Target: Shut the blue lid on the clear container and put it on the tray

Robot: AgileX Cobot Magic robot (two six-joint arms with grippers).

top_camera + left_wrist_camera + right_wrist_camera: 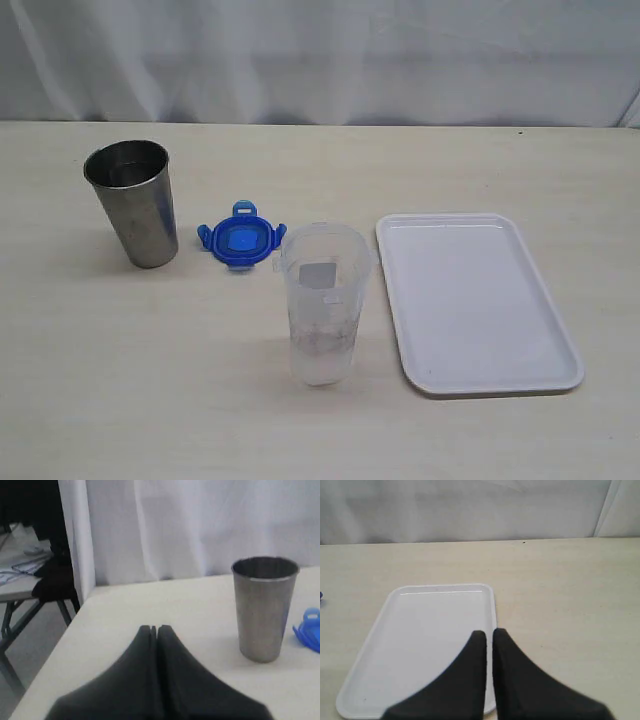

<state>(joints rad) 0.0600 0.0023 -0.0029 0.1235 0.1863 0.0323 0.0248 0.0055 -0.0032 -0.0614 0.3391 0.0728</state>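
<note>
Exterior: lid (240, 240) lies flat on the counter (300, 430) between tumbler (135, 203) and open container (322, 315), which stands beside the tray (478, 300).
Left wrist: left gripper (154, 629) clenched, empty. Open it, skirt the tumbler, take the lid by its edge.
Right wrist: right gripper (489, 634) clenched, empty, facing the tray. It should steady the container.

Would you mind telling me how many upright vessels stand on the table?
2: the steel tumbler at the left, and the clear container near the middle, beside the tray. None seems hidden.
</note>
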